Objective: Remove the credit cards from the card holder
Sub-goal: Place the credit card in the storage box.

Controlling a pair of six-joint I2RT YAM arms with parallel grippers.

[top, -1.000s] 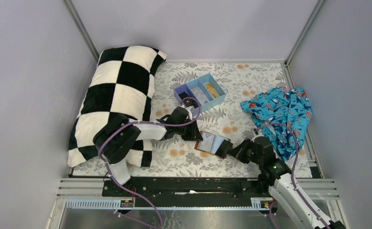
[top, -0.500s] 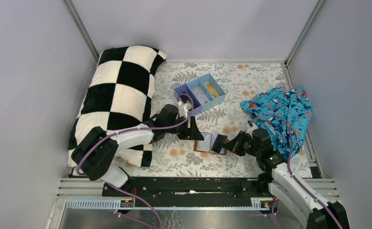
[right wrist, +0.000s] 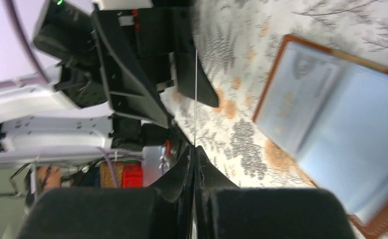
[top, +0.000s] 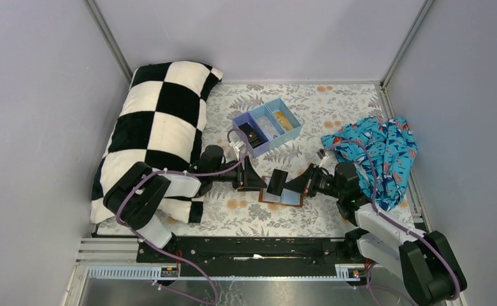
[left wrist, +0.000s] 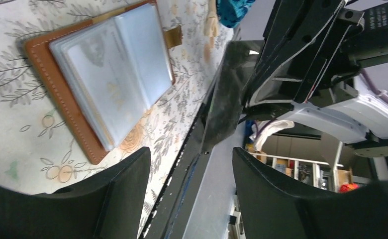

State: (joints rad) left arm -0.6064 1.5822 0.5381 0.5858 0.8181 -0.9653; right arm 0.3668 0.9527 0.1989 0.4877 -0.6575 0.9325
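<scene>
The card holder (top: 284, 196) lies open on the floral cloth, brown with clear pale sleeves; it also shows in the left wrist view (left wrist: 100, 74) and the right wrist view (right wrist: 331, 124). My right gripper (top: 300, 185) is shut on a thin credit card (top: 276, 183), held flat just above the holder's left half. In the right wrist view this card (right wrist: 195, 94) is edge-on, sticking out from the shut gripper (right wrist: 195, 149). In the left wrist view it is a dark plate (left wrist: 229, 94). My left gripper (top: 257, 180) is open and empty, just left of the holder (left wrist: 191, 184).
A blue three-compartment tray (top: 241, 119) stands behind the holder, with a yellow card (top: 283, 120), a pale card and a dark item inside. A checkered pillow (top: 157, 121) lies at left. A crumpled blue patterned cloth (top: 376, 153) lies at right.
My right gripper has moved left from the holder's right edge and now holds a card flat over the holder. My left arm has moved up, its gripper staying beside the holder.
</scene>
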